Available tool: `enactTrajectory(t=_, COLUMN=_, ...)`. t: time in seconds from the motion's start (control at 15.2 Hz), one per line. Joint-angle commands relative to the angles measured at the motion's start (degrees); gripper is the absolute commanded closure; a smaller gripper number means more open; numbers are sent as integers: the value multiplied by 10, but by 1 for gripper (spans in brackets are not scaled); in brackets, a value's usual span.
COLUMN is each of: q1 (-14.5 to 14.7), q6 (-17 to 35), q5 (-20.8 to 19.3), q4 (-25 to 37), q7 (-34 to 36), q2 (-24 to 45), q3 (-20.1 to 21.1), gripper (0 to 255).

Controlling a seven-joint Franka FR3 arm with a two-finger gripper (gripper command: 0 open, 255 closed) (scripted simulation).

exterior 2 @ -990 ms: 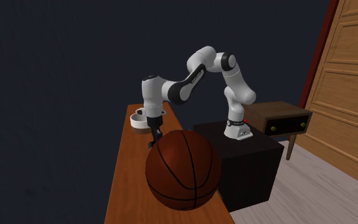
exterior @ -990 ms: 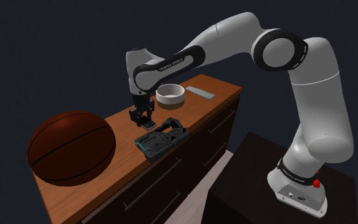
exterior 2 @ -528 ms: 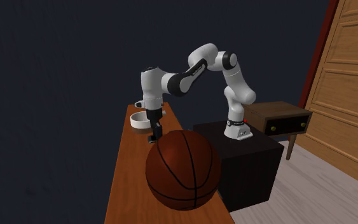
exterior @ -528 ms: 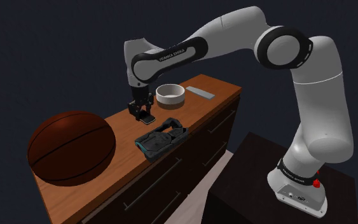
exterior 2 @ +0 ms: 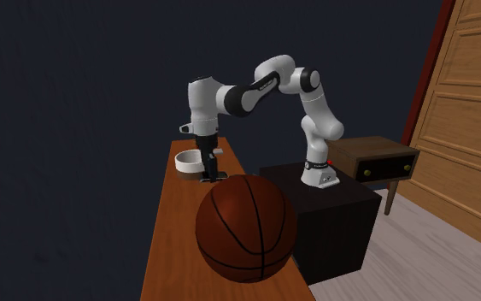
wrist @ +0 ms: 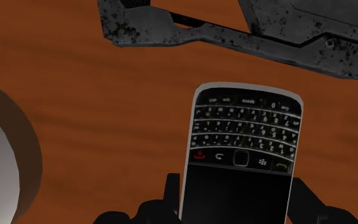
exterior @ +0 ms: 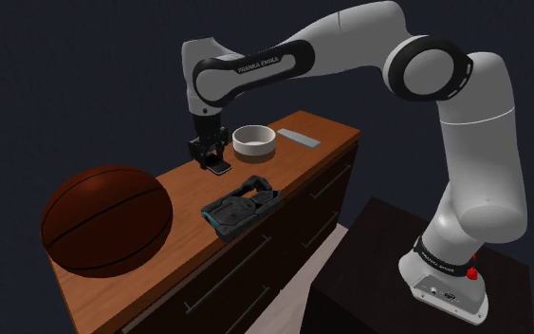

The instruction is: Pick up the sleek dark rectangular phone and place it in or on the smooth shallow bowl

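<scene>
One keypad phone (wrist: 241,153) tight between jaws

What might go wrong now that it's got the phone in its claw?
The gripper clasps the phone near one end only, so it might swing or slip on the way. The bowl is small, so the phone could catch its rim or end up tilted. A drop might hit the dark gadget nearby.

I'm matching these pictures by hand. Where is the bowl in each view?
Shoulder view: bowl on the dresser, to that view's right of the gripper.
Second exterior view: bowl to that view's left of the gripper, beyond the basketball.
Wrist view: bowl's rim curves in across bare wood from the phone.
Shared landmark: the gripper clasping the phone.
</scene>
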Motion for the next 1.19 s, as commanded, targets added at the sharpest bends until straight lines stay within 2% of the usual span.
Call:
enactTrajectory(t=0.0, q1=0, q6=-14, q5=1, q4=10, q7=0, q2=-4, q3=1, gripper=255)
enactTrajectory(t=0.73, q1=4, q6=-95, q5=2, q4=87, q7=1, q2=-8, q3=2, gripper=255)
enactTrajectory(t=1.12, q1=-51, q6=-93, q5=13, q4=65, q7=-69, q2=-26, q3=-14, gripper=255)
